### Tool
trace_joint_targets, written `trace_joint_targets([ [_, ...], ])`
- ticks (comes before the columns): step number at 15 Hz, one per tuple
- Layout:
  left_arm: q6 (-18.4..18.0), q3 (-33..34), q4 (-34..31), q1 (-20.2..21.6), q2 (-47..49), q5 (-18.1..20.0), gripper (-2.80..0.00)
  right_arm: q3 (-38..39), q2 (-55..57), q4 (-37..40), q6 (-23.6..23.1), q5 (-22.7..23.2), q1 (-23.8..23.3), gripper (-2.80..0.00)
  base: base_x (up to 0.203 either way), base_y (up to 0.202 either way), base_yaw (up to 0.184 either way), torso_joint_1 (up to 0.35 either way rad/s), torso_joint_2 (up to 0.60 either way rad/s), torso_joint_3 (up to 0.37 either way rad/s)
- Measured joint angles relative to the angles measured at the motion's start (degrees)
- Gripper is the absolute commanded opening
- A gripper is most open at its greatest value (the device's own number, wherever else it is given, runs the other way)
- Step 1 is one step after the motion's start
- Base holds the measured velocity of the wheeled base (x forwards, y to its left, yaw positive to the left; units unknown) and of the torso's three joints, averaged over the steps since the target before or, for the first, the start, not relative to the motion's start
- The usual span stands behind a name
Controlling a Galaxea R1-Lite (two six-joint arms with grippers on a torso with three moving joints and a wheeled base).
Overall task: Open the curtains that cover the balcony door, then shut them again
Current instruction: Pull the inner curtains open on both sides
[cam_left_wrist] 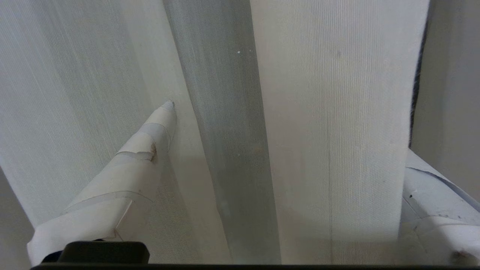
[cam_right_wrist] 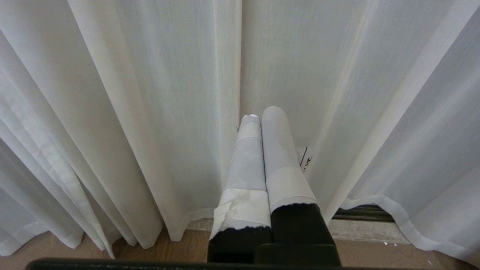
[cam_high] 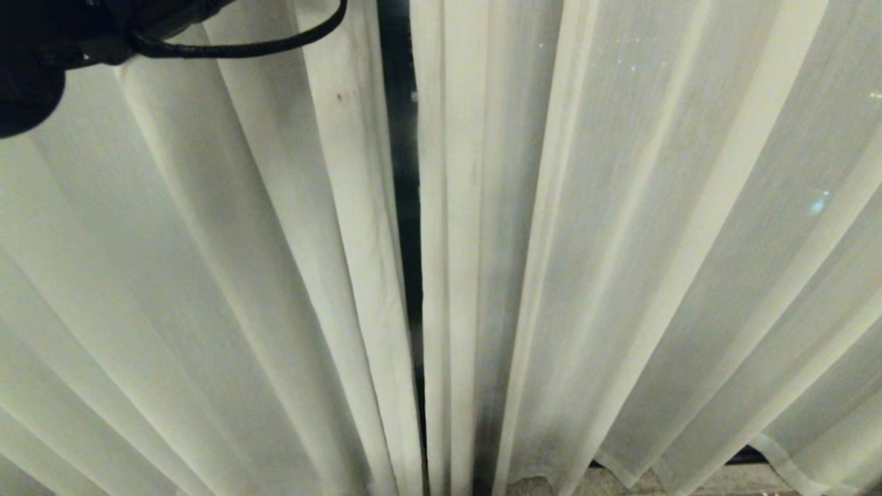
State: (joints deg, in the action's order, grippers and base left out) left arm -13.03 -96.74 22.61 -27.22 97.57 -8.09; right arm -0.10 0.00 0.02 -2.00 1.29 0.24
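Cream fabric everywhere: curtains (cam_high: 654, 241) hanging in long vertical folds, filling the head view from 9 to 3 o'clock, hems reaching down at 6. Closest in, at 11 o'clock in the head view, a dark bulk of the left arm (cam_high: 34, 62) with a looping black cable (cam_high: 241, 47). From the left wrist view, left hand (cam_left_wrist: 288, 150) released, spread wide, taped fingers (cam_left_wrist: 146, 150) on either side of a broad coarse fold, one tip lying against the cloth, the other half hidden behind the fold's edge; nothing clamped between them. Lower, in the right wrist view, right hand (cam_right_wrist: 258, 120) clenched, taped fingers pressed together, empty, pointing at the curtains just above wooden floor (cam_right_wrist: 180, 243) and a pale sill (cam_right_wrist: 360, 228); whether the tips touch the cloth cannot be told. Between the two drapes, running from 12 to 6 o'clock through the middle of the head view, a narrow dark slit: balcony door (cam_high: 406, 207) behind, only a sliver showing. Farther through the sheer layer toward 2 o'clock, faint specks of light (cam_high: 820, 203).
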Motion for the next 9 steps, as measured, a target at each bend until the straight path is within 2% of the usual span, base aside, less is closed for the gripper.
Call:
trace_joint_targets([
  [1,0.0,0.0,0.0,0.1,0.2,-0.1,0.0,0.0,0.0,0.0,0.0,0.0,0.0,-2.8,0.0,0.0,0.0,0.0,0.0,0.0],
  [2,0.0,0.0,0.0,0.2,0.4,-0.3,-2.8,0.0,0.0,0.0,0.0,0.0,0.0,-2.8,0.0,0.0,0.0,0.0,0.0,0.0],
  [9,-0.8,-0.3,0.1,1.5,1.0,-1.1,-2.8,0.0,0.0,0.0,0.0,0.0,0.0,-2.8,0.0,0.0,0.0,0.0,0.0,0.0],
])
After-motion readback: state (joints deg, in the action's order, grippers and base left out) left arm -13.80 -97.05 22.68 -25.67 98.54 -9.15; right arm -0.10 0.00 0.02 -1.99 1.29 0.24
